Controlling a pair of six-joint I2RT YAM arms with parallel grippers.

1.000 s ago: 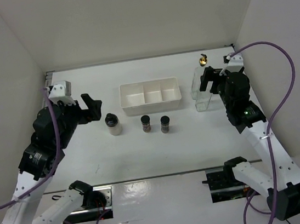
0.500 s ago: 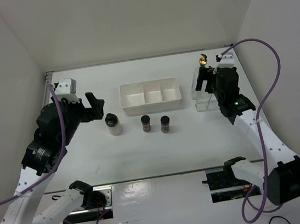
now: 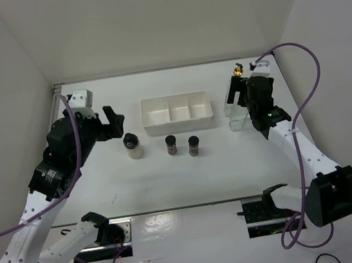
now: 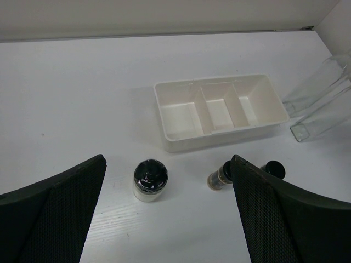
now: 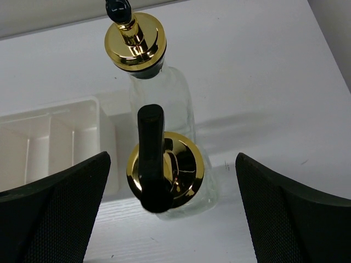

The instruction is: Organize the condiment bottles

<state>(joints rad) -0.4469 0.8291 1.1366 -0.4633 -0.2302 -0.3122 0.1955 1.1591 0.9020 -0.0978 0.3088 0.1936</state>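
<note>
My right gripper point(image 5: 173, 159) gapes over the glass bottles point(image 5: 164, 93) beside the tray point(image 4: 214, 139); my left gripper point(image 4: 167, 159) gapes empty left of it.

I found three jars point(image 3: 171, 145) in a row before the tray point(image 3: 178, 126), two tall bottles point(image 3: 235, 116) at its right.

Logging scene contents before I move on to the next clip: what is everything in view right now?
tray: one, white, three empty compartments, far middle of the table.
tall glass bottles: two, clear with gold spouts, standing right of the tray.
small jars: two, dark, black caps, in front of the tray.
squat jar: one, whitish, black cap, left of the small jars.
table: one, white.
left gripper: black, open, by the squat jar.
right gripper: black, open, above the tall glass bottles.
</note>
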